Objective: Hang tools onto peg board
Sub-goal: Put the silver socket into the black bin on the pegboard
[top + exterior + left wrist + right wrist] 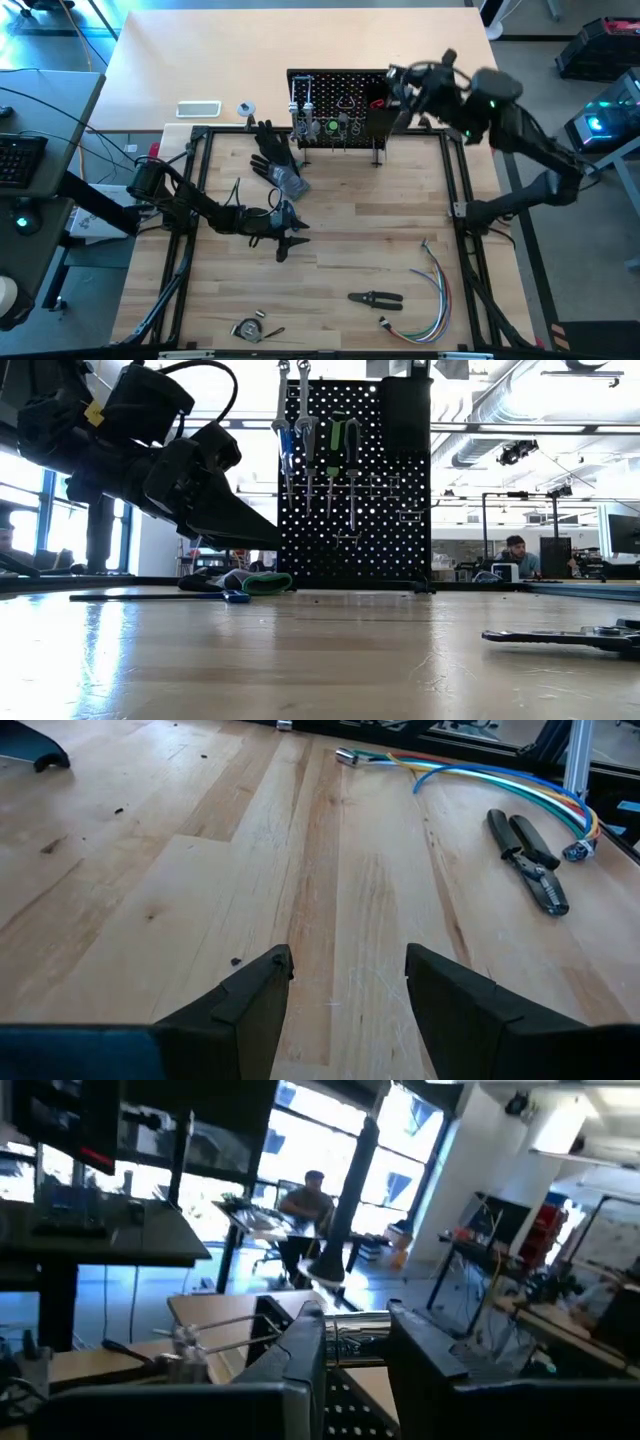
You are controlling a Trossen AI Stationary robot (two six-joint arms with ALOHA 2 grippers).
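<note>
On the wood surface (330,260) our left claw (285,238) hovers wide and empty, pliers (376,298) well apart, while our right claw (400,85), narrowed beside the board (340,95), could jar hung tools (330,125) loose.

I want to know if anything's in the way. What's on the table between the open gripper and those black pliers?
Nothing. In the left wrist view, only bare wooden table lies between the left gripper and the pliers.
</note>
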